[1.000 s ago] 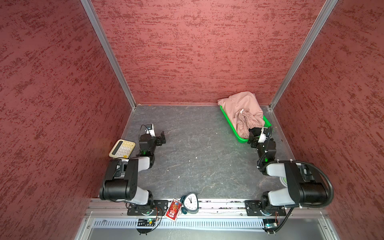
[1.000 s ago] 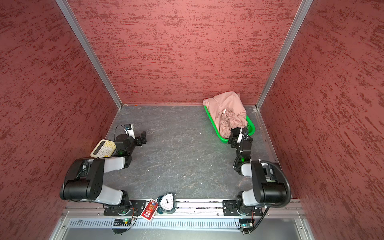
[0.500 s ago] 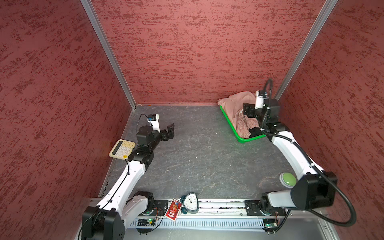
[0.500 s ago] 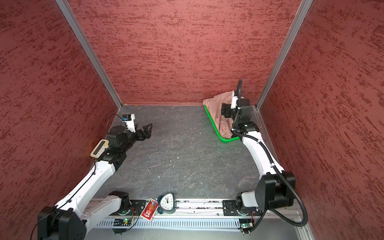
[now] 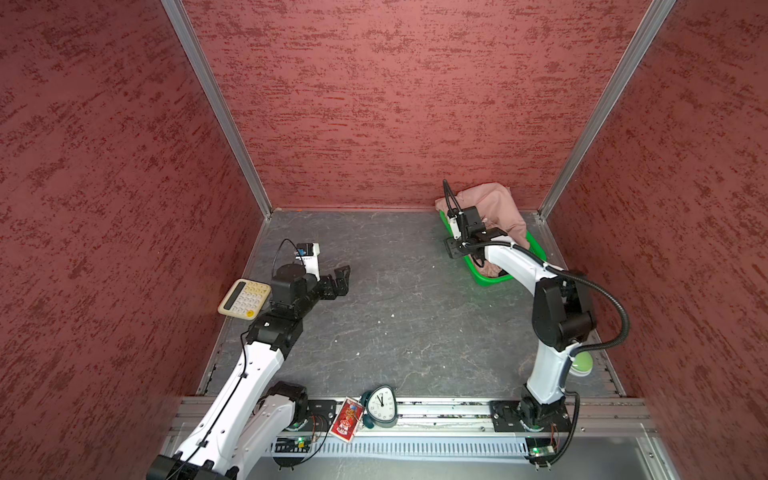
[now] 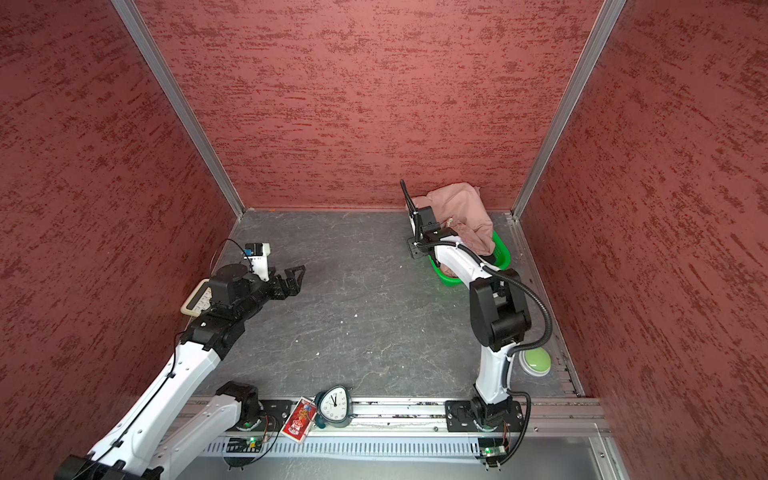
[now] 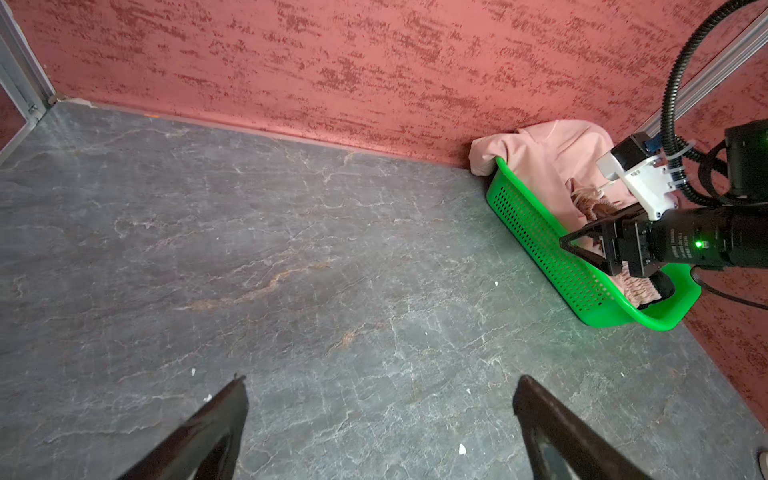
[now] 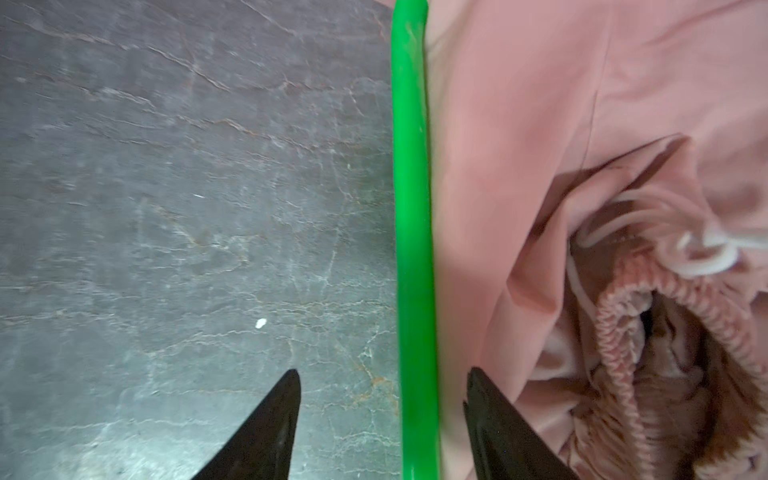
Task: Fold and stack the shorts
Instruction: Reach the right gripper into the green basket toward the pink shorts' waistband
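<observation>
The pink shorts (image 5: 496, 203) lie heaped in the green basket (image 5: 490, 282) at the grey surface's (image 5: 395, 324) far right corner, my right gripper (image 8: 383, 372) hovers with jaws apart astride its rim, my left gripper (image 7: 380, 377) gapes wide near the left edge, red walls (image 5: 374, 104) all around.
</observation>
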### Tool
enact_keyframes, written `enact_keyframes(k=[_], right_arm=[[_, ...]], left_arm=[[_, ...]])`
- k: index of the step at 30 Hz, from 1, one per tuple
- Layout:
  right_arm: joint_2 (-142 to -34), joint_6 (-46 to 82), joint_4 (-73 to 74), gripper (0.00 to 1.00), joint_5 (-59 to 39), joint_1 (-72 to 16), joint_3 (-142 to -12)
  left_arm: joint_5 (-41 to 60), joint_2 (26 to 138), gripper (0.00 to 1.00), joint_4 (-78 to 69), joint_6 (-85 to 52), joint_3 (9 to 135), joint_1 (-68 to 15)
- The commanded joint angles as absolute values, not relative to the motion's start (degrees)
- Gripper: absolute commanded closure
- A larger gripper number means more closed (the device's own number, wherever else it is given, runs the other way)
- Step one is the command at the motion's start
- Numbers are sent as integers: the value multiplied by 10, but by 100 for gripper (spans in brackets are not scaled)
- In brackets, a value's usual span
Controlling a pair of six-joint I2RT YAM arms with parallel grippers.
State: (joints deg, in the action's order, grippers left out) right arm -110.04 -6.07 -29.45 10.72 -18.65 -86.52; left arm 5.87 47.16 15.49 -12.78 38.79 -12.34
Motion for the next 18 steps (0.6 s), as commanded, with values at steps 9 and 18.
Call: enact_keyframes(k=[9, 18], right_arm=[[-1162, -30, -273, 60, 172, -189, -914], [-1199, 66, -269, 84, 216, -180, -949]], left_arm=[[58, 469, 1, 161, -124, 382, -127], [65, 474, 1, 162, -121, 380, -128]])
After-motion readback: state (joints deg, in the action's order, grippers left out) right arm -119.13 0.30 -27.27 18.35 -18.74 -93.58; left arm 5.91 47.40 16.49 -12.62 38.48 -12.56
